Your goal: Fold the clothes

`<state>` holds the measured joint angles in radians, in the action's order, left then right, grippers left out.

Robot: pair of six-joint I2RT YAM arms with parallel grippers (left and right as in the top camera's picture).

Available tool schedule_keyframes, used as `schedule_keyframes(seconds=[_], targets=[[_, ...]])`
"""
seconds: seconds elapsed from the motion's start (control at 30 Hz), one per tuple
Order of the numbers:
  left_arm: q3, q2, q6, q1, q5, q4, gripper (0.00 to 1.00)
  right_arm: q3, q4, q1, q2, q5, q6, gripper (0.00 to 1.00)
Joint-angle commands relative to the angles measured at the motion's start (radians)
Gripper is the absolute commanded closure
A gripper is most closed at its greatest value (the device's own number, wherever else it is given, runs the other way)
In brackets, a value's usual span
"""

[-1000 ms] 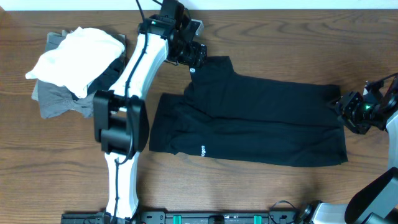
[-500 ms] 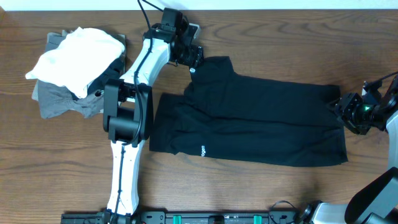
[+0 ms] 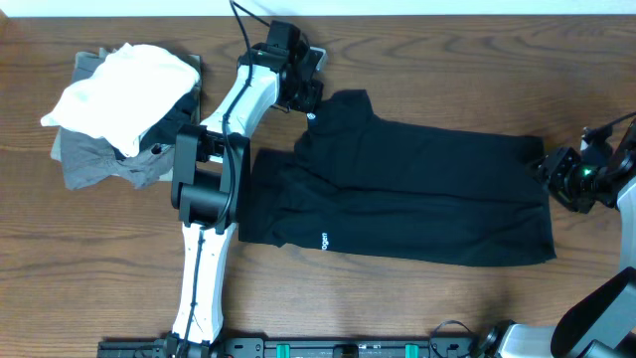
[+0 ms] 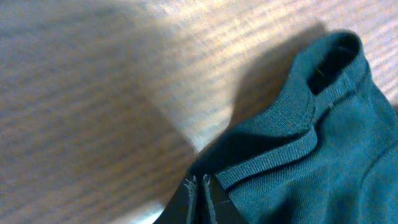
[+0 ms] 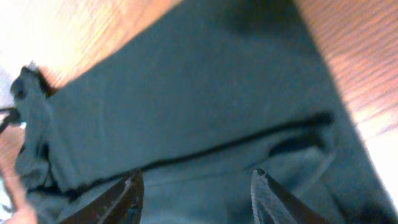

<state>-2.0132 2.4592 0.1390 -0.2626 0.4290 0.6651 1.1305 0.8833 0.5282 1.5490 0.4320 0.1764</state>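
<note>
A black shirt (image 3: 417,189) lies spread flat across the middle of the wooden table, collar end toward the left. At its far-left corner my left gripper (image 3: 310,99) is shut on the edge of the ribbed collar (image 4: 273,155); in the left wrist view the fingertips (image 4: 199,182) press together in the dark cloth right beside the ribbing. My right gripper (image 3: 555,177) sits at the shirt's right end. It is open (image 5: 198,186), its two fingers spread wide well above the fabric (image 5: 186,106), with nothing between them.
A pile of other clothes (image 3: 119,99), white on top of grey and dark pieces, lies at the back left of the table (image 3: 417,308). The left arm's white links stretch from the front edge up past the shirt's left side.
The left gripper has closed at the collar; it was open a second ago. The left arm's elbow swung right, toward the shirt. The right gripper stayed about in place.
</note>
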Motion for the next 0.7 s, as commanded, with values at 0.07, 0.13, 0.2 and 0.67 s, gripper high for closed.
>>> schedule_keyframes(seconds=[0.07, 0.13, 0.2, 0.67], targets=[[-0.014, -0.077, 0.006, 0.004, 0.032, 0.050, 0.94, 0.019, -0.138, -0.012, -0.008, -0.074, 0.002, 0.48], [-0.014, -0.130, 0.006, 0.004, 0.031, 0.060, 0.94, 0.019, -0.208, -0.012, -0.002, -0.077, 0.003, 0.49], [-0.014, -0.186, 0.006, 0.004, 0.031, 0.064, 0.94, 0.019, -0.277, -0.011, 0.016, -0.079, 0.011, 0.49], [-0.014, -0.338, 0.010, 0.002, 0.032, 0.145, 0.94, 0.020, -0.618, -0.011, 0.324, -0.032, 0.000, 0.49]])
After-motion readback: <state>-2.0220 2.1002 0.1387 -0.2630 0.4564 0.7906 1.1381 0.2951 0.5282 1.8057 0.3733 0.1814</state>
